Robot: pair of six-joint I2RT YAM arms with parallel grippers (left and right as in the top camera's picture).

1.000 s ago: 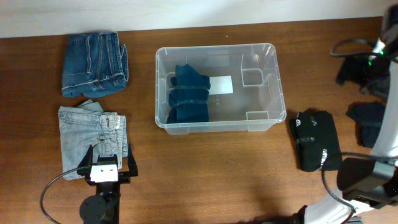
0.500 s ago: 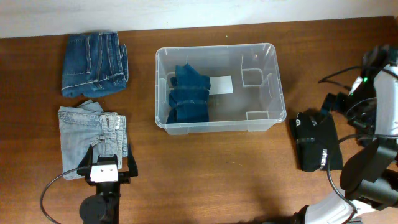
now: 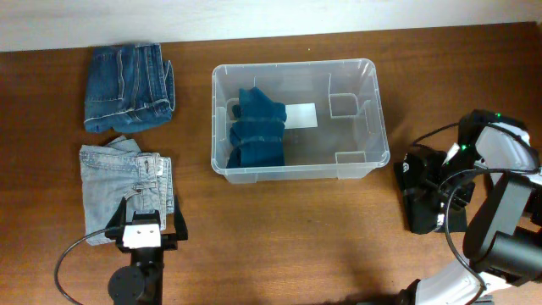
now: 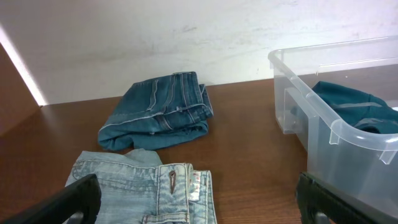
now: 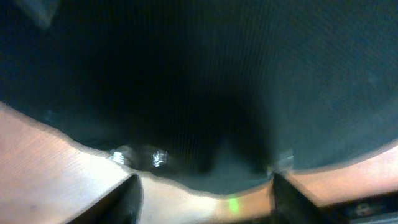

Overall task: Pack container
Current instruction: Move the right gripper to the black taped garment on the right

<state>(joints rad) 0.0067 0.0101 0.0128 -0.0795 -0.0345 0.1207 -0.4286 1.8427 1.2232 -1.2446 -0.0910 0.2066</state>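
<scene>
The clear container (image 3: 377,119) stands mid-table with a folded dark blue garment (image 3: 257,129) in its left half and a white label on its bottom; its near corner shows in the left wrist view (image 4: 348,134). My left gripper (image 3: 151,213) is open and empty over the near end of folded light blue jeans (image 3: 127,182), which also show in the left wrist view (image 4: 143,190). My right gripper (image 3: 442,174) is open, low over a folded black garment (image 3: 428,199). That black garment (image 5: 205,81) fills the blurred right wrist view, with the jaws (image 5: 205,193) spread at its edge.
Folded dark blue jeans (image 3: 127,87) lie at the back left, also in the left wrist view (image 4: 158,112). A pale wall runs along the table's far edge. Black cables loop beside the right arm (image 3: 500,169).
My right arm has swung from the back right corner down and left onto the black garment. The left arm and the clothes have not moved.
</scene>
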